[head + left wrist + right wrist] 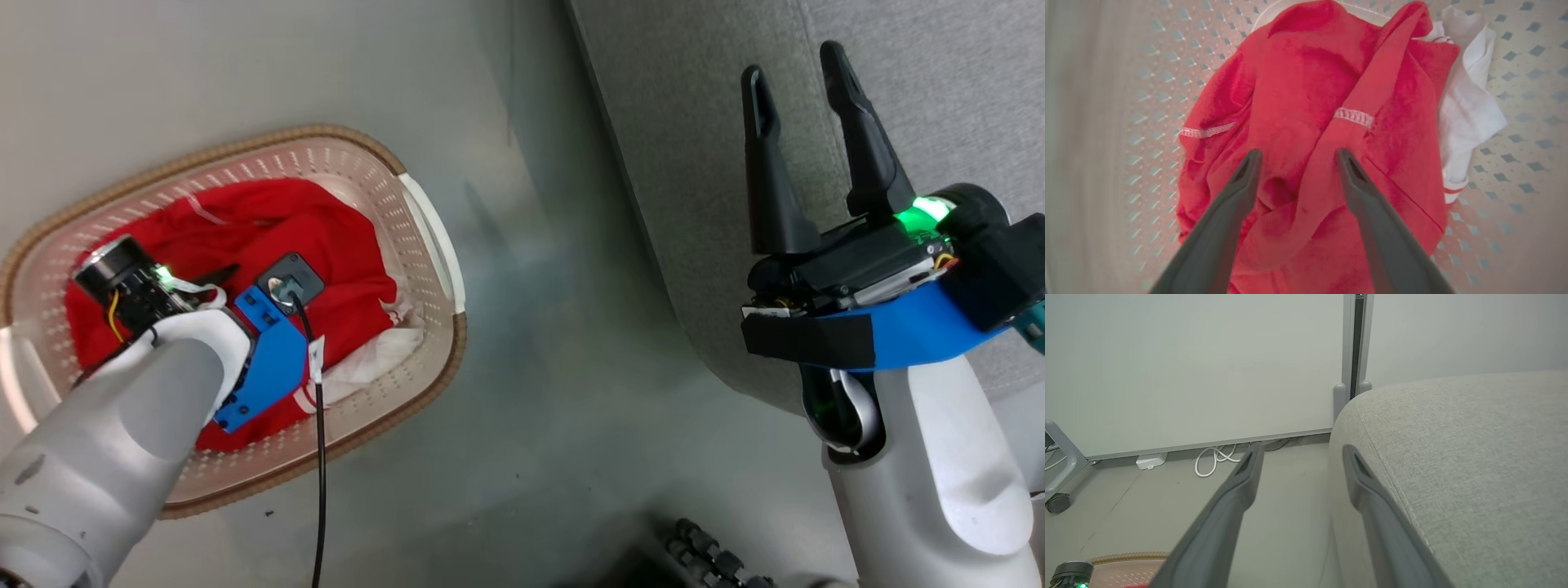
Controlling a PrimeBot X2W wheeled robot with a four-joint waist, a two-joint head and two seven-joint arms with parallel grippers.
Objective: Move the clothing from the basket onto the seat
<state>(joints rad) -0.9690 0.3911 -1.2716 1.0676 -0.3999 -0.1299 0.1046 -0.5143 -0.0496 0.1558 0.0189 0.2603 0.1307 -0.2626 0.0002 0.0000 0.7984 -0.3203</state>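
Filling the basket (245, 144), clothing (335, 245) lies beneath the left gripper (1296, 157).

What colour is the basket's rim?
Brown, woven-look. The basket rim shows best in the head view.

Beyond the tips of the right gripper (1301, 449), a looped white cable (1213, 462) lies on the floor (1290, 522) — white box (1151, 460) and caster (1057, 503) farther left.

Looks like a lab mock-up of a living room tbh: bare partition wall (1188, 367), loose white cable (1214, 461) past the right jaws, grey seat (1453, 457) beside them.
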